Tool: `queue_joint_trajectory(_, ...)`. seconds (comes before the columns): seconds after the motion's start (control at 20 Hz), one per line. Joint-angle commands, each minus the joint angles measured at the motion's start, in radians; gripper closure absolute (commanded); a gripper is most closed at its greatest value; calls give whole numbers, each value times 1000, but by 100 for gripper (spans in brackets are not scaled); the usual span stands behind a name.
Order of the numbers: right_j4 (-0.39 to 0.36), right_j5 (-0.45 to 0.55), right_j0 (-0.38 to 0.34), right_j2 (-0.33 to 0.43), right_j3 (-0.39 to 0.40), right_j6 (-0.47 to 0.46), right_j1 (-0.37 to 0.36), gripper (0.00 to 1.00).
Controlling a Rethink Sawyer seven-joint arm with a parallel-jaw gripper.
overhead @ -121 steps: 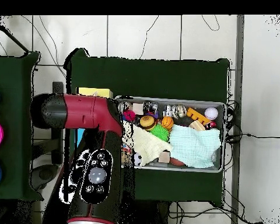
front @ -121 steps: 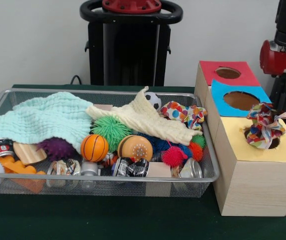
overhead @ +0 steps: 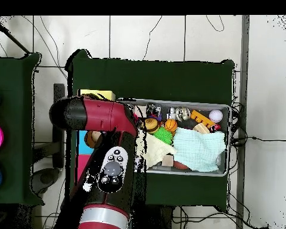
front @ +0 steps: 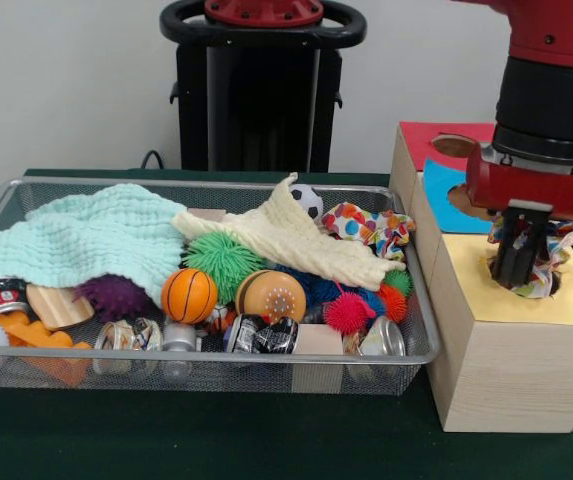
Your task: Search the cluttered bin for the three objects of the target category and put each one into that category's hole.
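A polka dot cloth [front: 543,262] sits at the right of the front view, bunched in the round hole [front: 526,280] of the yellow-topped box [front: 511,350]. The gripper [front: 519,268] is pushed down into it, probably to stuff it through. The fingers are pinching.

Another polka dot cloth [front: 368,226] lies at the right end of the bin [front: 216,365], beside the cream knitted cloth [front: 281,235]. The mint cloth [front: 86,235] covers the left part. No writing can be read.
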Motion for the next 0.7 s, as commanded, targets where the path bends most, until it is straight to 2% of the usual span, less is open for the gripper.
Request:
queue_joint_trajectory(0.05, 30, -38, 0, 83, 99, 227, 41, 100)
queue_joint_trajectory(0.7, 43, -43, 38, 68, 112, 257, 45, 100)
